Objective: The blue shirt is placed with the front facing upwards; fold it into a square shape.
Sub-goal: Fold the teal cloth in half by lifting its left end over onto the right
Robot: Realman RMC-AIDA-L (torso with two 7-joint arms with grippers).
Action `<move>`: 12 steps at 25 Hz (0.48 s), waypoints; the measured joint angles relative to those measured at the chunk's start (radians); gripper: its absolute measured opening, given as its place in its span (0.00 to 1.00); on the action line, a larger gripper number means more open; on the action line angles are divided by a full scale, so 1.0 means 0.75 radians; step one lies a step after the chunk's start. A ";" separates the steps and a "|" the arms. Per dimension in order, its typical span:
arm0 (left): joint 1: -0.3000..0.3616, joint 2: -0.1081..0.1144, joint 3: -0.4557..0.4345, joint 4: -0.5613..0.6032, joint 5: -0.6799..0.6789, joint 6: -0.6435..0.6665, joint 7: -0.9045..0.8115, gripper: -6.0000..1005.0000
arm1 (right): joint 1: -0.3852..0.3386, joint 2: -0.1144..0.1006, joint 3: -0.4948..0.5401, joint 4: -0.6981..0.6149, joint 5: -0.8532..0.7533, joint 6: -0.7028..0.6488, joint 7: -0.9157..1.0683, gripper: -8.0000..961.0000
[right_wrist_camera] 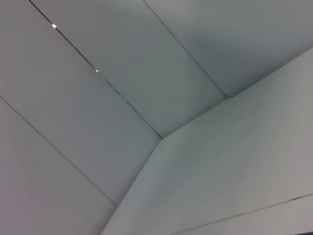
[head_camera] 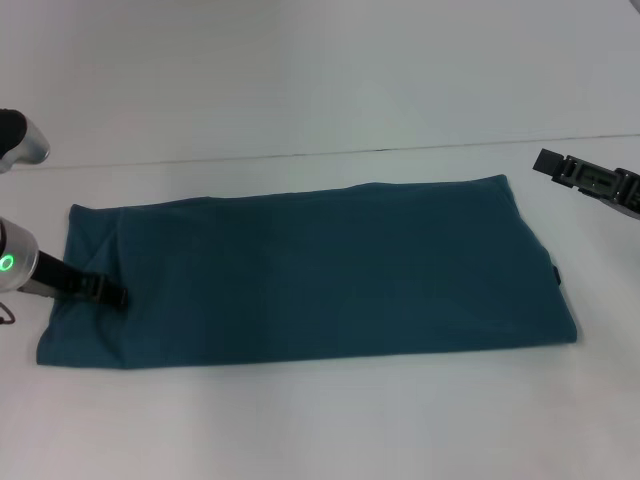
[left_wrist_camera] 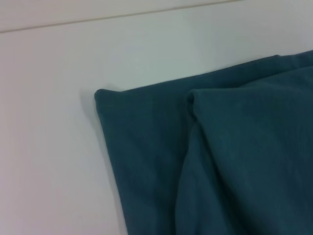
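Near edge, shirt: the blue shirt [head_camera: 310, 275] lay as a long folded band across the white table [head_camera: 320, 430], plain side up.
Left gripper: the left gripper [head_camera: 108, 293] sat low on the band's left end; whether its fingers pinched cloth could not be told.
Risk: a one-layer grab would likely skew the fold.
Writing: none readable.
Far right: the right gripper [head_camera: 590, 180] hovered clear, finger state unclear.

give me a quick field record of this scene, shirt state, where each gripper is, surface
shirt: blue shirt lies flat as a long folded rectangle, plain side up, no lettering showing
shirt left end: extra fold layer near the corner
left gripper: left gripper low over the shirt's left end
right gripper: right gripper raised off the shirt's far right corner, not touching it
surface: white table
fold status: not yet square
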 joint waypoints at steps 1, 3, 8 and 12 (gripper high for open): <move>-0.001 -0.001 0.001 0.000 0.000 0.000 0.000 0.69 | 0.000 0.000 0.000 0.000 0.000 0.000 0.000 0.78; -0.003 -0.001 0.007 0.002 0.000 -0.001 0.000 0.69 | 0.000 0.000 0.000 0.000 0.000 0.001 0.000 0.78; -0.003 0.003 0.013 0.013 0.000 -0.016 -0.006 0.69 | 0.000 0.000 0.000 0.000 0.001 0.003 0.000 0.78; 0.006 0.007 0.012 0.027 0.001 -0.036 -0.007 0.69 | 0.000 0.000 0.000 0.000 0.002 0.002 0.000 0.78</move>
